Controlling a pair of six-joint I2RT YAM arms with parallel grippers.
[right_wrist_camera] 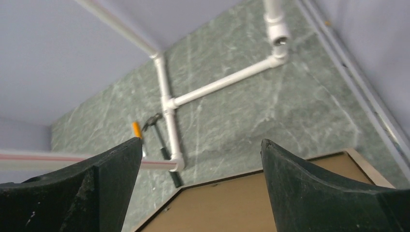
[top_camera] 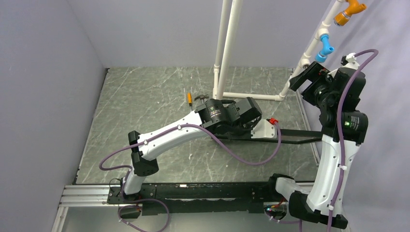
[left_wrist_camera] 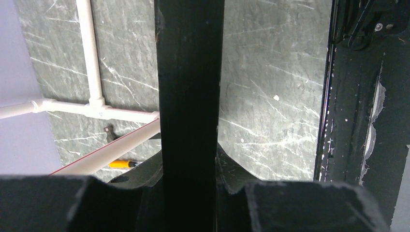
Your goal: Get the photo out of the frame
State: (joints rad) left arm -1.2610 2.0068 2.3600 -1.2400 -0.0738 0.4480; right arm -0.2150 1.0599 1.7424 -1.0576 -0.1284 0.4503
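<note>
The black frame [top_camera: 295, 137] stands on edge in the top view, a thin dark strip right of centre. My left gripper [top_camera: 251, 129] is shut on its border; in the left wrist view the black bar [left_wrist_camera: 191, 87] runs straight up between the fingers [left_wrist_camera: 309, 205]. My right gripper [top_camera: 303, 79] is raised at the far right, open and empty. In the right wrist view its gripper [right_wrist_camera: 200, 142] hangs above the plain brown back board of the photo [right_wrist_camera: 232, 203], with a thin dark rim along the board's edge. The sunset side is hidden.
A white pipe stand [top_camera: 227, 53] rises from the back of the green marbled table [top_camera: 145, 96], with its foot pipes [right_wrist_camera: 217, 84] on the surface. A black-handled hammer and an orange-handled screwdriver lie by it, also seen from the right wrist [right_wrist_camera: 162, 137]. A black rail [left_wrist_camera: 358, 121] edges the table.
</note>
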